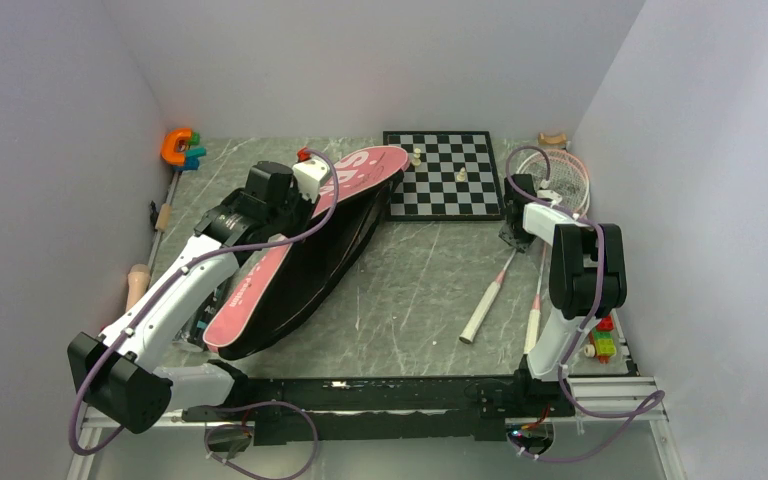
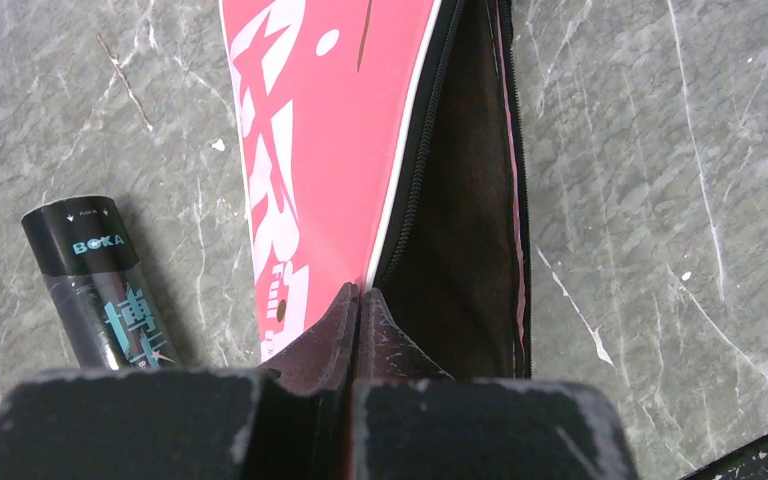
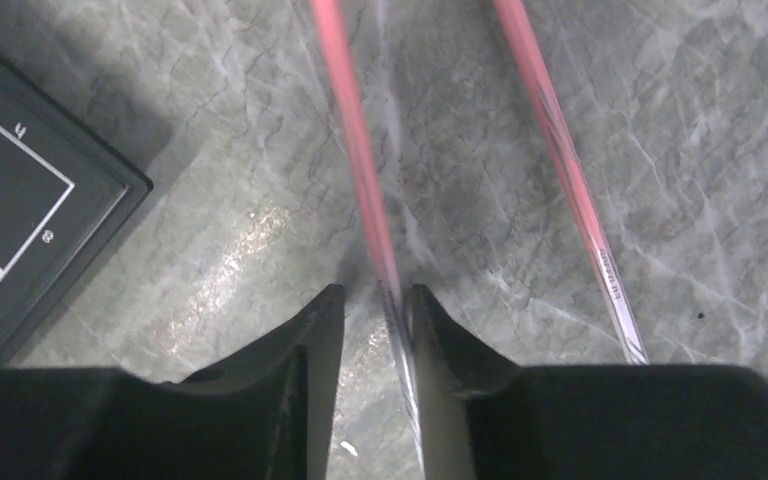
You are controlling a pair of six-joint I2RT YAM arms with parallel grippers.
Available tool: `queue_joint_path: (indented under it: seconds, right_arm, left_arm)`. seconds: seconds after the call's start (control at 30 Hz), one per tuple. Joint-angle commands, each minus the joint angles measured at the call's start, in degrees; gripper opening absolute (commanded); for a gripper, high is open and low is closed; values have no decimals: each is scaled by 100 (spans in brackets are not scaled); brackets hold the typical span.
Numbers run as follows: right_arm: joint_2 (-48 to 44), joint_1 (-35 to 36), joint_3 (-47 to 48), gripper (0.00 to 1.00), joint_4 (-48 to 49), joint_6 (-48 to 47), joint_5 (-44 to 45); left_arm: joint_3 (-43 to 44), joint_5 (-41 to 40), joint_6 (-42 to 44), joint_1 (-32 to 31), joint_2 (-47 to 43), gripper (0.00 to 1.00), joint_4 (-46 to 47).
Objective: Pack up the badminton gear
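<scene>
The long pink "SPORT" bag (image 1: 260, 280) lies open on its side at the left, black lining showing (image 2: 460, 200). My left gripper (image 1: 300, 195) (image 2: 360, 295) is shut on the zipper edge of the bag's pink flap (image 2: 320, 120). The black tube (image 2: 90, 280) lies on the table left of the bag. Two pink rackets lie at the right, heads (image 1: 560, 170) far, white handles (image 1: 480, 320) near. My right gripper (image 1: 513, 232) (image 3: 375, 295) is open and straddles one pink shaft (image 3: 355, 150), which rests against the right finger. The other shaft (image 3: 560, 150) lies to its right. I cannot make out the shuttlecocks.
The chessboard (image 1: 440, 175) (image 3: 20, 220) with pale pieces sits at the back, just left of the right gripper. An orange C-shaped toy (image 1: 175, 147) is in the back left corner. Small coloured toys (image 1: 602, 340) lie by the right arm's base. Walls close in on both sides.
</scene>
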Motion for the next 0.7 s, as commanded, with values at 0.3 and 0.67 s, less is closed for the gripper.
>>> queue_joint_path:
  seconds: [0.3,0.67]
  right_arm:
    - [-541,380,-401,0,347,-171,200]
    - [-2432,1252,-1041,0,-395,90,846]
  left_arm:
    - [3,77,-30,118,-226,0,192]
    - [-39,77,-49,160,-240,0,202]
